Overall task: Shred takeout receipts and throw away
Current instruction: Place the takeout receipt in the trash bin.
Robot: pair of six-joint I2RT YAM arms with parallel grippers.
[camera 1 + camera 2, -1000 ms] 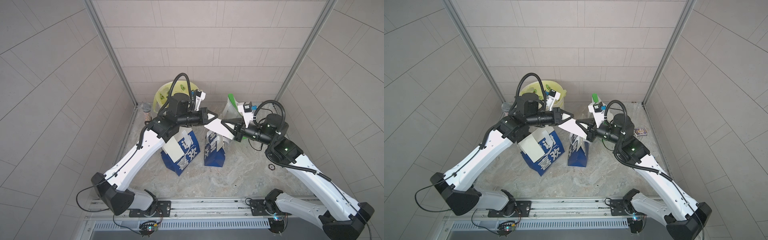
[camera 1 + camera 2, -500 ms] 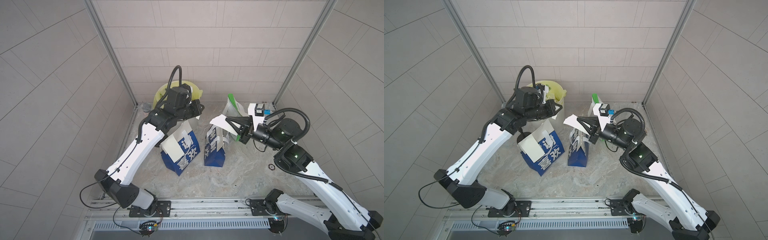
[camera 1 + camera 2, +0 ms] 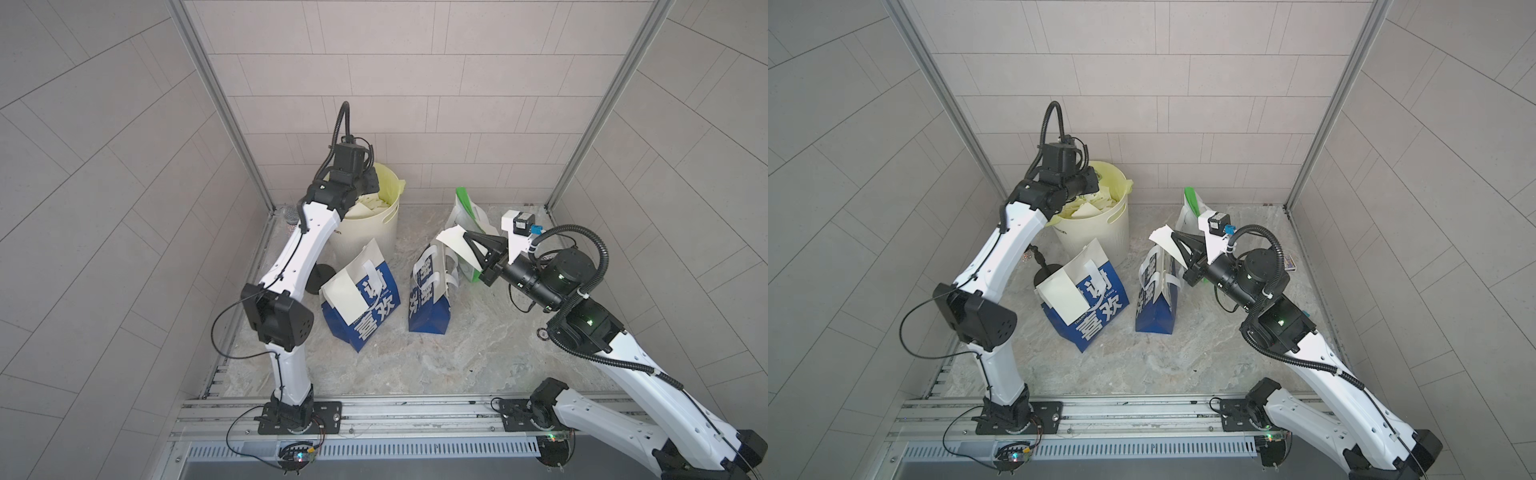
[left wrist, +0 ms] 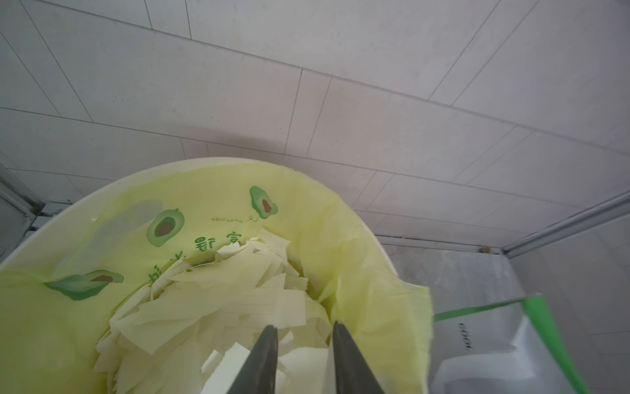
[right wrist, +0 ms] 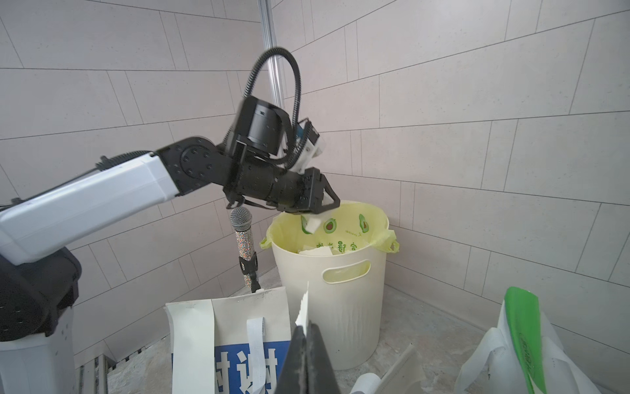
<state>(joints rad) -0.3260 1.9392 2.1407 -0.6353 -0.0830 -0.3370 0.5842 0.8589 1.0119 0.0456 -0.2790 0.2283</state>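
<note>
My left gripper (image 4: 304, 325) hangs open over the cream bin (image 3: 376, 232) with its yellow liner (image 4: 211, 218). A white scrap (image 5: 312, 223) is just under its fingers, above the pile of torn takeout receipts (image 4: 218, 307) in the bin. My right gripper (image 5: 306, 327) is shut on a torn white receipt piece (image 3: 451, 241), held above the standing blue bag (image 3: 428, 299); in a top view the same piece (image 3: 1163, 239) sticks out left of the fingers. Another white slip (image 3: 345, 291) lies on the tilted blue bag (image 3: 374, 316).
A glitter microphone (image 5: 242, 238) on a stand is left of the bin. A green-and-white bag (image 3: 469, 220) sits at the back behind my right gripper. A small box (image 3: 1291, 262) lies by the right wall. The arm rail (image 3: 395, 411) runs along the front.
The two grippers, close together a second ago, have parted. My left arm swung back over the bin and opened, dropping its scrap. My right arm drew back right with its piece.
</note>
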